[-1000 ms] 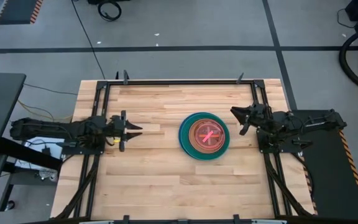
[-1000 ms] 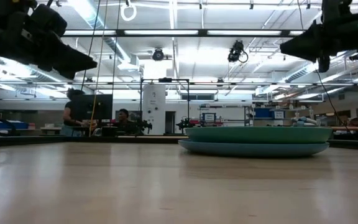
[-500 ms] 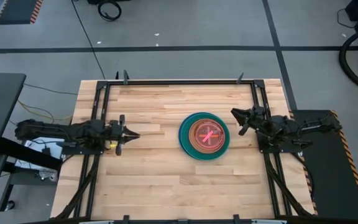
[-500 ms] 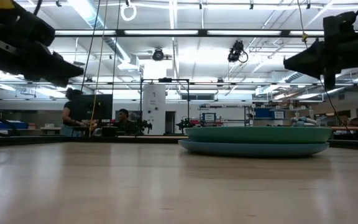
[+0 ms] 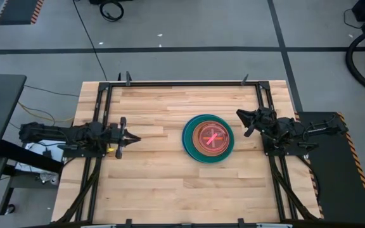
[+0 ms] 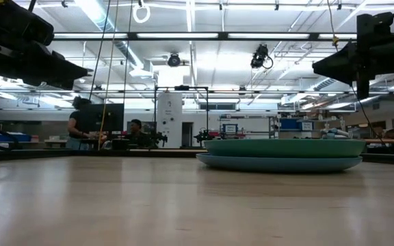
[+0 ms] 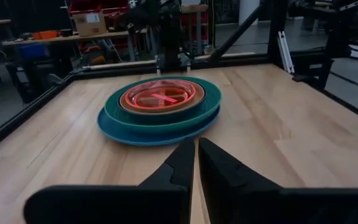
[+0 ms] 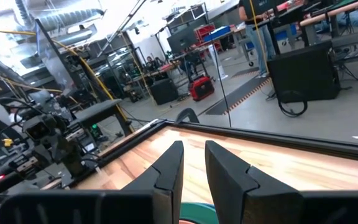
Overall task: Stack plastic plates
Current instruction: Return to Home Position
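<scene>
Stacking task, late stage. The wooden table [image 5: 170, 177] carries a single stack of plastic plates [image 5: 208, 138], taken here as the landmark. No plate is seen lying apart from the stack.

Within the stack, the large blue plate [image 7: 135, 132] lies lowest, and its rim shows to one side from under the large teal plate [image 7: 114, 112]. A brownish-orange plate [image 7: 129, 102] is nested inside the teal one. The small translucent pink-red plate [image 7: 161, 96] is seated on top, roughly centred. Any plates sandwiched between these cannot be separated by eye, so the full count is not confirmed.

The left gripper [image 5: 132, 137] is held well to the left of the stack and above the table, aimed at the stack. Its fingers are pressed almost together and nothing is held. The right gripper [image 5: 246, 122] is held near the stack's right side, raised and tilted up toward the room. A narrow gap is kept between its fingers [image 8: 169, 163], and nothing is held there either.

The stacking itself is judged complete. Only the parking of both arms appears to be left.
</scene>
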